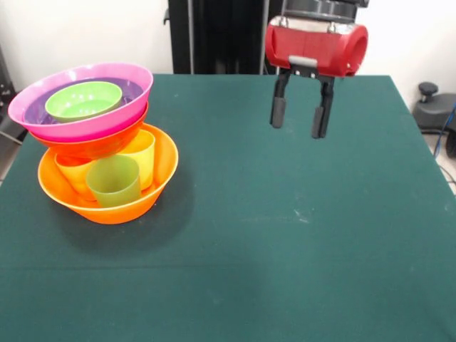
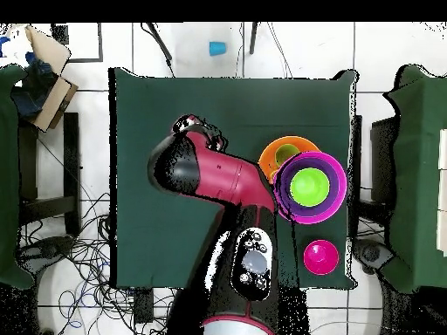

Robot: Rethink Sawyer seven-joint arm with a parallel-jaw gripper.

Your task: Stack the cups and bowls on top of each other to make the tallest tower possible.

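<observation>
Gripper (image 1: pixel 300 122) hangs above table, fingers (image 1: pixel 278 112) spread apart, holding nothing, touching nothing. Tower (image 1: pixel 96 135) sits well apart, near table edge: large orange bowl (image 1: pixel 160 182) base, cups inside, pink bowl (image 1: pixel 85 125) and light green bowl (image 1: pixel 83 100) on top. Green tablecloth (image 1: pixel 285 242) wide open around gripper. Small crimson bowl (image 2: pixel 320 256) alone near corner.

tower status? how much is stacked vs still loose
Mostly stacked: the large orange bowl holds the cups, with red-orange, pink, purple and light green bowl above. The gripper is open and empty. Left: the crimson bowl, loose in the overhead view.
</observation>
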